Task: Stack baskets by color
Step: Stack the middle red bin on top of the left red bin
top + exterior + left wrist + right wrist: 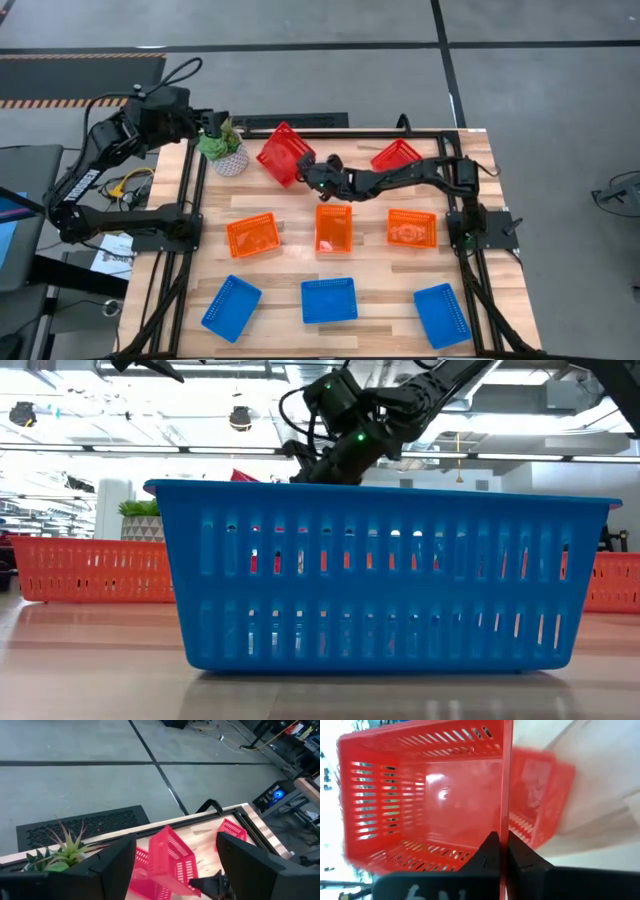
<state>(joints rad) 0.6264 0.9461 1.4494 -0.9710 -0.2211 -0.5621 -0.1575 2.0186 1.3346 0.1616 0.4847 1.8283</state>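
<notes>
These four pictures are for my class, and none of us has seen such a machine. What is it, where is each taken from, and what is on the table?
It is a robot with two dark arms at a wooden table. One picture looks straight down, one looks level across the tabletop, and two come from cameras on the arms' wrists.

On the table lie three blue baskets, three orange baskets, another red basket near the far edge, and a potted plant.

The right hand is shut on the rim of a red basket, holding it tilted; a further red basket shows behind it in the right wrist picture. The left hand, open, waits above the plant.
</notes>
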